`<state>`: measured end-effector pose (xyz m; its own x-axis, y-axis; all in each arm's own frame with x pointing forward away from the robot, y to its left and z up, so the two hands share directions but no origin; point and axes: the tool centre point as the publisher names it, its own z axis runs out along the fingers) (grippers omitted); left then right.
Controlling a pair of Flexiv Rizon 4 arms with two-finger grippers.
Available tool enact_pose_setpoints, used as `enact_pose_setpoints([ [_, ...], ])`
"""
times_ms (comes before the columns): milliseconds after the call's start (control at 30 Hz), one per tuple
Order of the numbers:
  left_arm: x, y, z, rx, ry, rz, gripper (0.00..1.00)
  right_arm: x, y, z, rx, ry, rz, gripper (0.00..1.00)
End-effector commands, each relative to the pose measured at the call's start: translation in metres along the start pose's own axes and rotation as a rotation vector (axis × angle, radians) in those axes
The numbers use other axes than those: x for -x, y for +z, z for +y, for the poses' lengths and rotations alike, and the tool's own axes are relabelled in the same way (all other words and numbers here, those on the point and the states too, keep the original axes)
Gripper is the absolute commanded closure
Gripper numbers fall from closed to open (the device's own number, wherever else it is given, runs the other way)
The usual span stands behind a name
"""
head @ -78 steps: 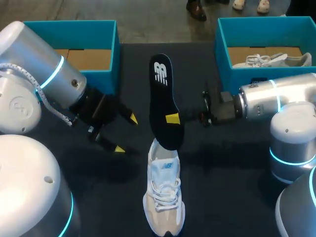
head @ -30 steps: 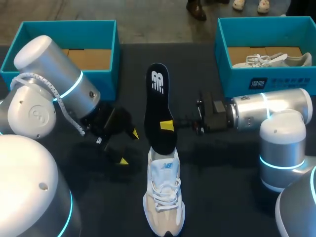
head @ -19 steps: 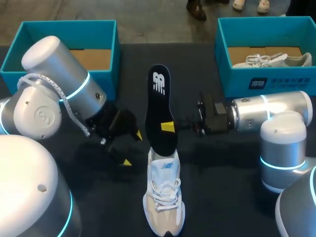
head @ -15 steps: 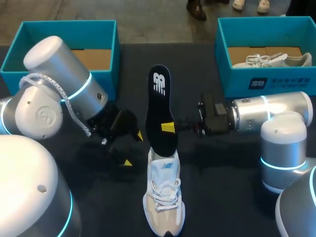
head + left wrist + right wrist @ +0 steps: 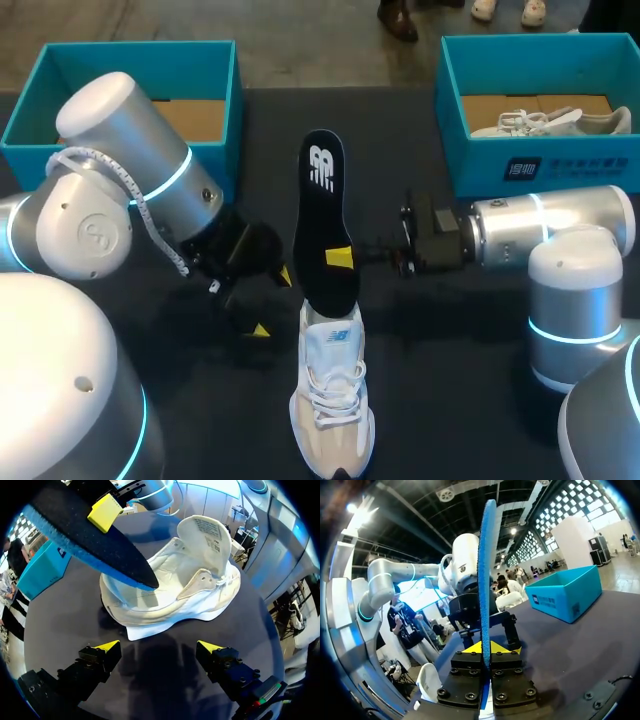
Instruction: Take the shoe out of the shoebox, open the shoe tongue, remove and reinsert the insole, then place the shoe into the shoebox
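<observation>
At the middle of the dark worktop [image 5: 450,400], the black insole [image 5: 322,210] stands nearly on end, clamped near its lower end in my right end effector [image 5: 342,257]. Its bottom tip is at the mouth of the pale shoe [image 5: 332,400], which stands on its sole with the tongue [image 5: 205,532] lifted. My left end effector [image 5: 272,302] hangs just beside the shoe, fingers spread and gripping nothing, while a teal shoebox [image 5: 140,55] sits at the far left corner and a second shoebox [image 5: 480,165] at the far right holds another pale shoe [image 5: 550,122].
</observation>
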<state>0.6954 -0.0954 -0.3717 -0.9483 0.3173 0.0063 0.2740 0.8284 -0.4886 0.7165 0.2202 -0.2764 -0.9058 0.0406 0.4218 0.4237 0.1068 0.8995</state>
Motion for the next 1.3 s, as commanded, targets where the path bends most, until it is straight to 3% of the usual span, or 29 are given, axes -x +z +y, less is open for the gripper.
enact_pose_setpoints([
  [33,0.000,0.001,-0.001,0.002,0.000,0.000,0.00,-0.001,0.006,-0.001,0.006,0.009,-0.011,1.00],
  [567,0.000,0.001,-0.001,0.002,0.000,0.000,0.00,-0.005,0.011,-0.007,0.062,0.047,-0.037,1.00],
  [1300,0.000,0.001,-0.001,0.002,0.000,0.000,0.00,-0.014,0.014,-0.015,0.073,0.097,-0.053,1.00],
])
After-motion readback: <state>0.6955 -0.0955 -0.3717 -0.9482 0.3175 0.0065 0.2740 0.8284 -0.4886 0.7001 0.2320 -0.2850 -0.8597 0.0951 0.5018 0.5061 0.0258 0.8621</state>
